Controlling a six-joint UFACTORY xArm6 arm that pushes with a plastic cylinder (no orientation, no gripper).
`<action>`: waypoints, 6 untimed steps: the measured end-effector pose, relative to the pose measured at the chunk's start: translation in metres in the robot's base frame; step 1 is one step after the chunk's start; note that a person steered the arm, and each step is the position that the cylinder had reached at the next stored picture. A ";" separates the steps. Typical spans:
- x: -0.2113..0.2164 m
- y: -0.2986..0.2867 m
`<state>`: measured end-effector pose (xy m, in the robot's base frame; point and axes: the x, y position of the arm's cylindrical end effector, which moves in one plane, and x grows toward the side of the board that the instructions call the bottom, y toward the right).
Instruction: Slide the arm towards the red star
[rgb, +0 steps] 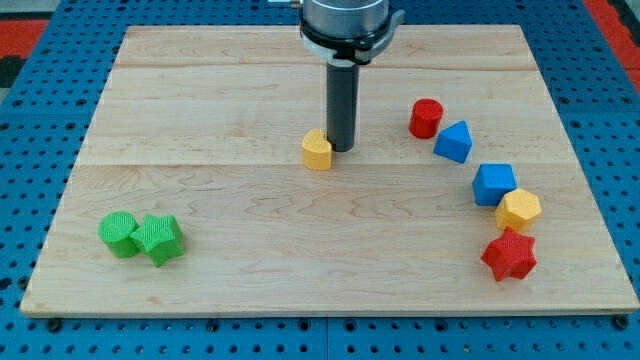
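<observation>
The red star (509, 255) lies near the view's bottom right of the wooden board (300, 240). My tip (342, 149) stands near the board's middle, far to the left of and above the star. It is right beside a yellow block (317, 150), on that block's right, touching or nearly touching it.
A red cylinder (426, 118), a blue block (453, 141), a blue cube (494, 184) and a yellow hexagon (518, 210) curve down the right side to the star. Two green blocks (120, 233) (159, 239) sit at the bottom left. A blue pegboard (30, 150) surrounds the board.
</observation>
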<state>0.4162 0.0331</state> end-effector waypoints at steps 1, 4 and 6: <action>0.018 0.064; 0.101 0.075; 0.174 0.073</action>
